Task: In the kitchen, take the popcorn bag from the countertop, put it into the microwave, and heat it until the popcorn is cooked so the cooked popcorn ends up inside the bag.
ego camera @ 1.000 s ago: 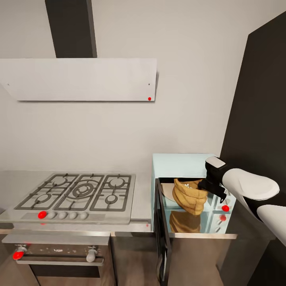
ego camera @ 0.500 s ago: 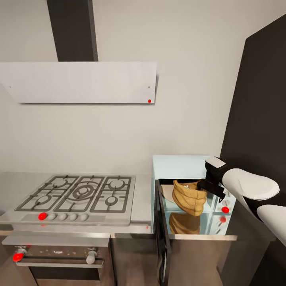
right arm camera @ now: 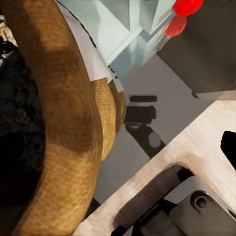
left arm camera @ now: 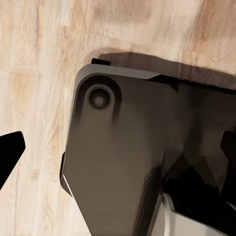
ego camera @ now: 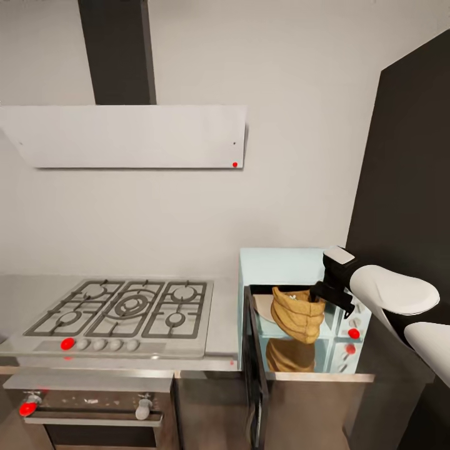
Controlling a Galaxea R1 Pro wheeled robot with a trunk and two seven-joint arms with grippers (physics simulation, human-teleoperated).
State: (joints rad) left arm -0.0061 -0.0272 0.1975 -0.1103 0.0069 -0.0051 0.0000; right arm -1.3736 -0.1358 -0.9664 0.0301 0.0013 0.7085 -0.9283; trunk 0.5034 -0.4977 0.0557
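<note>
Popcorn bag (ego camera: 298, 314) is in the microwave (ego camera: 294, 300) opening, sticking out at the front, tilted, rim toward the right jaws (ego camera: 317, 292). I read the right jaws as clamped on the bag's rolled rim; right wrist view has the tan rim (right arm camera: 59, 113) curving down the left side, dark interior beside it. A few whitish bits visible at the bag mouth in the head view, too small to call.

Microwave sits at the right end of the surface (ego camera: 225, 312), against the back wall. Its door (ego camera: 255, 369) is swung wide open, hanging out past the front edge. Bag reflection shows on the countertop in front of the microwave. Red dots on the control panel (ego camera: 354, 334) just beside the bag.

Gas hob (ego camera: 122, 309) takes the left part of the surface, white hood (ego camera: 125, 136) above it, steel oven (ego camera: 87, 406) below the front edge. Tall dark cabinet (ego camera: 406, 187) at the right.

Left wrist view: wood floor (left arm camera: 39, 73) and a dark part of the robot's body (left arm camera: 118, 162). Left jaws: can't tell their state.
</note>
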